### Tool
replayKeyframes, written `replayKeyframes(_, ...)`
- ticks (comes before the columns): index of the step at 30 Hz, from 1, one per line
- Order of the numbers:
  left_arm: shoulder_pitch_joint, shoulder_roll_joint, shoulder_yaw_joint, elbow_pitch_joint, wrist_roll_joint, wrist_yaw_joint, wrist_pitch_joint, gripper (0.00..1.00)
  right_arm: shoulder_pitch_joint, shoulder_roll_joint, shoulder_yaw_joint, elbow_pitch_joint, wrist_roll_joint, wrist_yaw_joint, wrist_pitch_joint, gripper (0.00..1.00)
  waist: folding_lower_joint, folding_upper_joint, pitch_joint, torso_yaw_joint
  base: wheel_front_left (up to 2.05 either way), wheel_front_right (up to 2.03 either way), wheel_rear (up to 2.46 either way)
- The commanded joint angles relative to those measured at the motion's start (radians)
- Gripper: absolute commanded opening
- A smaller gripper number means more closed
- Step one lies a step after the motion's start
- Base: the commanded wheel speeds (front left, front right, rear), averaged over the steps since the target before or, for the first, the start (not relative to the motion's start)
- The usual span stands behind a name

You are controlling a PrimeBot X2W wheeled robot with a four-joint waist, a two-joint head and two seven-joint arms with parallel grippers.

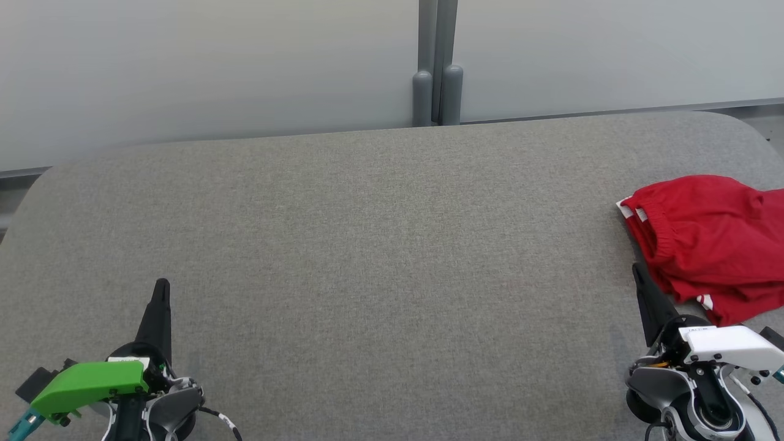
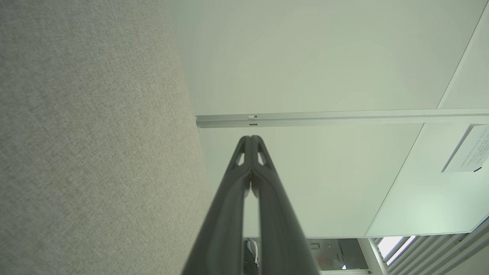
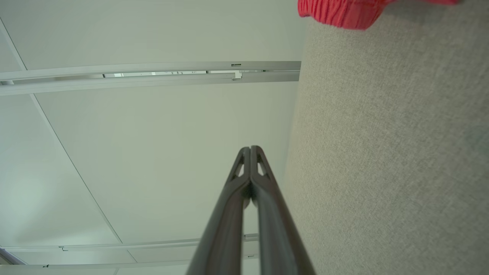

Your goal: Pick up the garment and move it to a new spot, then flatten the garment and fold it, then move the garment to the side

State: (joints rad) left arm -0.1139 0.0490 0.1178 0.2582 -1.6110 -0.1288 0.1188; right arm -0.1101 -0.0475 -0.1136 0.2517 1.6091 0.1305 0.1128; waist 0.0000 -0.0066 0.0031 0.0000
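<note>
- The red shorts [image 1: 716, 245] are located at the right edge of the head view, lying bunched on the grey fabric-covered table [image 1: 367, 245]; a gathered elastic waistband is turned toward the centre of the frame, and white trim is visible at the upper left and lower edge of the heap; the right part is cut off by the frame border.
- The right gripper [image 1: 637, 271] is positioned at the lower right of the head view, fingers pointing up the frame; both fingers are pressed together along their length and nothing is held between them; the tip stands just beside the lower left edge of the shorts; in the right wrist view, bare table fabric is seen between the fingertips and the red cloth at the top edge of the frame.
- The left gripper [image 1: 161, 288] is positioned at the lower left of the head view, well apart from the shorts; its fingers are likewise fully closed on each other, with nothing gripped.
- A green cover [image 1: 86, 383] is fitted to the left wrist; a white cover [image 1: 729, 343] is fitted to the right wrist.
- A grey post [image 1: 436, 61] is seen behind the table at the top centre, between pale wall panels.
</note>
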Motion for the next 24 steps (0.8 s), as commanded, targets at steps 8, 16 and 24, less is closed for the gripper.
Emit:
replayKeyframes(8,-0.012,0.0,0.002,-0.005,-0.001,-0.005,0.001,0.0,-0.012,-0.005,0.001,0.001,0.006,0.0,0.001,0.0,0.0,0.0066,0.0,0.0,0.0,0.0,0.0)
replayKeyframes(16,-0.012,0.0,0.001,-0.005,-0.001,-0.005,0.001,0.0,-0.012,-0.005,0.001,0.001,0.006,0.0,0.001,0.0,0.0,0.0066,0.0,0.0,0.0,0.0,0.0)
replayKeyframes(24,-0.012,0.0,0.001,-0.005,-0.001,-0.005,0.001,0.0,-0.012,-0.005,0.001,0.001,0.006,0.0,0.001,0.0,0.0,0.0066,0.0,0.0,0.0,0.0,0.0)
